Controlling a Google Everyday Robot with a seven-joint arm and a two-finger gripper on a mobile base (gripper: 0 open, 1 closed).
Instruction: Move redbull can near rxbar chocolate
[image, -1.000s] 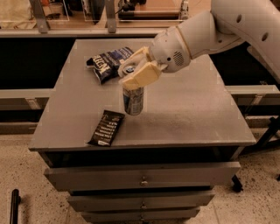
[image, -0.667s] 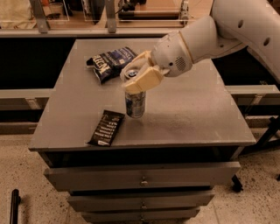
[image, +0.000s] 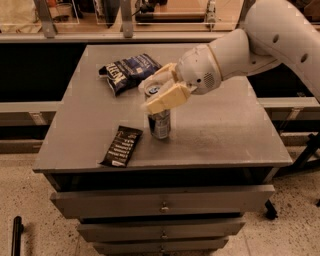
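Note:
The redbull can (image: 160, 124) stands upright on the grey table (image: 225, 125), near the front middle. My gripper (image: 159, 90) is at the can's top, with its cream fingers (image: 169, 98) open on either side of the upper part; the can's silver top shows between them. The rxbar chocolate (image: 121, 145), a flat black wrapper with white lettering, lies just left of the can near the table's front edge, a short gap apart from it. The white arm reaches in from the upper right.
A dark blue snack bag (image: 129, 71) lies at the back left of the table, behind the gripper. Drawers (image: 162, 200) sit below the tabletop. A shelf and counter run behind the table.
The gripper and the can have shifted slightly right and toward the front edge, ending beside the rxbar. The bar and the snack bag have not moved.

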